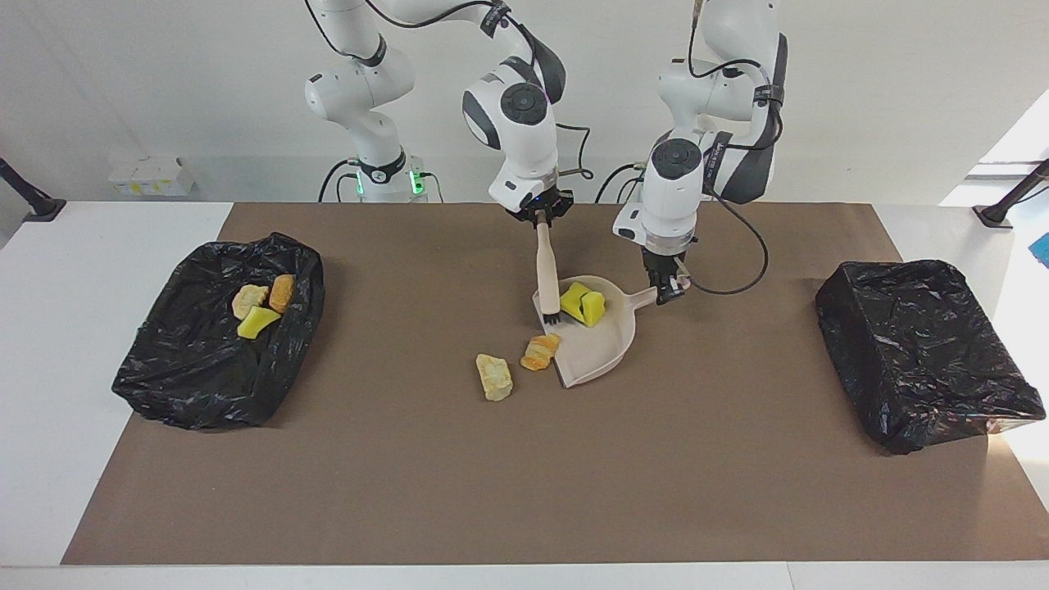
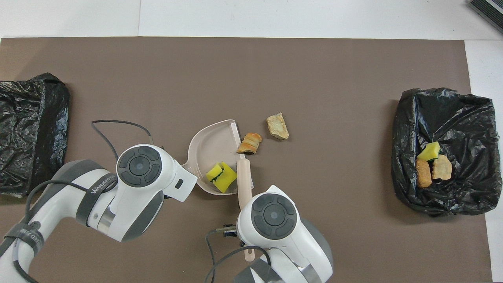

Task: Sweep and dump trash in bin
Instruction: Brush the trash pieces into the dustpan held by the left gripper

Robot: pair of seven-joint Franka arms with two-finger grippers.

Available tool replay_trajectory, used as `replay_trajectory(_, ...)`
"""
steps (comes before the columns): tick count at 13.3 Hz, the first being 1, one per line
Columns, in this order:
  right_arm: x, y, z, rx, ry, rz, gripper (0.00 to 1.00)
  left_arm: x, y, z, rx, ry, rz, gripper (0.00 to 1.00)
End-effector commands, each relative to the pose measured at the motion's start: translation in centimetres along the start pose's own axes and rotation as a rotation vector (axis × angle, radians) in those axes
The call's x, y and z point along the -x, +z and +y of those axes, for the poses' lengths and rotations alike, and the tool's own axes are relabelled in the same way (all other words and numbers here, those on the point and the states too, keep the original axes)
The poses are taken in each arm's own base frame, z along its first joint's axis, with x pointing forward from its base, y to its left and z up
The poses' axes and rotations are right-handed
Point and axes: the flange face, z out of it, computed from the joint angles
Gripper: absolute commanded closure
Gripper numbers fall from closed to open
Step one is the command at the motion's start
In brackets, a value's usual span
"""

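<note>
My left gripper (image 1: 668,291) is shut on the handle of a beige dustpan (image 1: 602,348) that lies on the brown mat at mid-table. Two yellow sponge chunks (image 1: 583,303) lie in the pan, also in the overhead view (image 2: 221,175). My right gripper (image 1: 541,217) is shut on a beige brush (image 1: 546,270), whose dark bristles stand at the pan's rim beside the sponges. An orange-brown lump (image 1: 540,351) touches the pan's open lip. A tan lump (image 1: 494,377) lies on the mat just past it, toward the right arm's end.
A bin lined with a black bag (image 1: 205,369) at the right arm's end holds three trash pieces (image 1: 262,307). A second black-bagged bin (image 1: 918,352) stands at the left arm's end. A cable loops in the air beside the left gripper.
</note>
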Motion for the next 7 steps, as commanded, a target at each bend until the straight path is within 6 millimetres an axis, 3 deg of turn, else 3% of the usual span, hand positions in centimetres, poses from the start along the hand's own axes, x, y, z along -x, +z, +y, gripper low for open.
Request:
replay_trajectory(1, -3.4, -3.1, 2.5, 0.03, -0.03, 0.073, 1.0, 0.3, -0.3, -0.4, -0.016, -0.029, 0.006, 1.0)
replay_trajectory(4, -7.7, -4.0, 6.0, 0.053, -0.07, 0.099, 1.0, 0.4, -0.3, -1.4, -0.007, -0.077, 0.009, 1.0)
replay_trajectory(7, -12.9, -4.8, 13.5, 0.089, -0.092, 0.092, 1.0, 0.7, -0.6, -1.8, 0.032, -0.113, 0.01, 1.0)
